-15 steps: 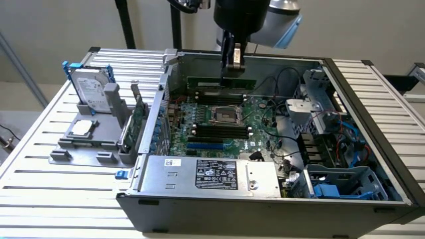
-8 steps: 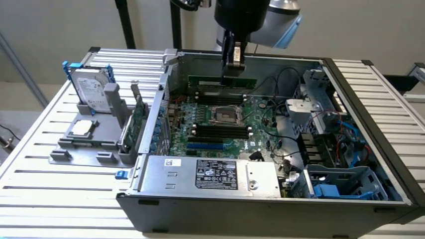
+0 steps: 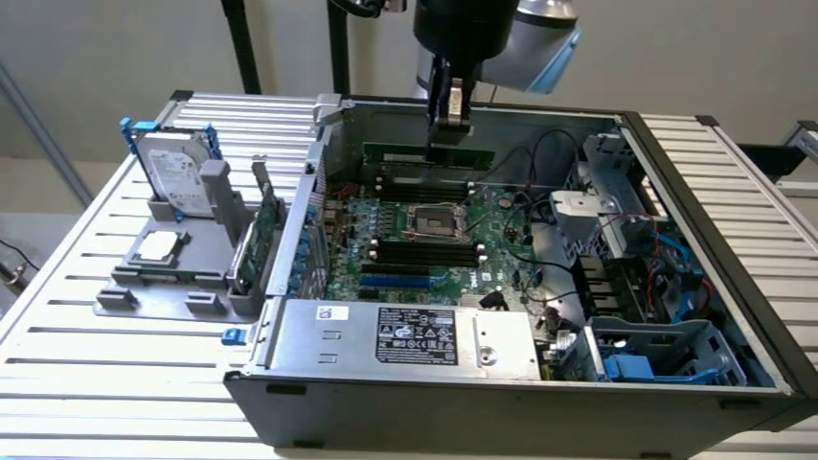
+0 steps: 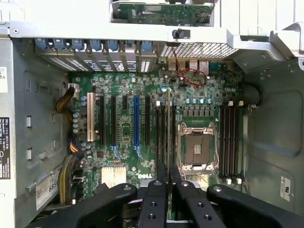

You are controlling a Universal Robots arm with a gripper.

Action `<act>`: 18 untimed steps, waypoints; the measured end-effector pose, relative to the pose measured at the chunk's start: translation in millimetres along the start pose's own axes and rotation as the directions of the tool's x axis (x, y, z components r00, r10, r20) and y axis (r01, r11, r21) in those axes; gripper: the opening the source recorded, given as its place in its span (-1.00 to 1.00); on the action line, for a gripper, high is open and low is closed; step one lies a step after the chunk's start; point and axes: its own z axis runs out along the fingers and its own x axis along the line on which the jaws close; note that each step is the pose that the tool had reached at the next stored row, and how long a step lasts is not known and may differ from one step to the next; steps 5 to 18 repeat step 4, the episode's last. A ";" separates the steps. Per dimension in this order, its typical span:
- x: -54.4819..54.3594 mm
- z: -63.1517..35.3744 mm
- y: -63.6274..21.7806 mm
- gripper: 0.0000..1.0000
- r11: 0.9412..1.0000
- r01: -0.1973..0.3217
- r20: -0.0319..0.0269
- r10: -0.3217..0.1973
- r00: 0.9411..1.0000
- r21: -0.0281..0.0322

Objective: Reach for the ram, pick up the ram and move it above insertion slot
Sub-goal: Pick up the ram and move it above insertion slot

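Held edge-up above the motherboard [image 3: 442, 225]: the ram [image 3: 427, 155], a long thin green stick, hanging level over the back part of the open computer case [image 3: 715, 316]. Pinched at its upper edge by the gripper [image 3: 447, 123], jaws closed on it, board running out mostly toward the exterior view's left of the fingers. Seen edge-on in the wrist view as a thin pale line [image 4: 169, 128] rising from between the black fingers [image 4: 154, 199], lined up over the dark memory slots [image 4: 162, 133] beside the CPU socket [image 4: 195, 148]. Clear air between stick and slots; not seated.

Around it: a second bank of memory slots [image 4: 230, 140] on the socket's other side, black and blue expansion slots [image 4: 135, 121], loose black cables [image 3: 543, 153] close by toward the exterior view's right, a drive cage [image 3: 607, 177] beyond. Nearer the camera, a power supply [image 3: 402, 335] with a label. Outside the case on the slatted table [image 3: 77, 316]: a grey holder [image 3: 172, 278] carrying a hard drive [image 3: 172, 172] in a blue frame and an upright expansion card [image 3: 262, 230].
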 end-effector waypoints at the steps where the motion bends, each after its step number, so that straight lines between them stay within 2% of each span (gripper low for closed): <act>1: 0.0 0.0 0.0 -0.73 1.000 0.000 0.000 0.000 1.000 0.000; 18: 0.0 0.0 0.0 -0.73 1.000 0.000 0.000 0.000 1.000 0.000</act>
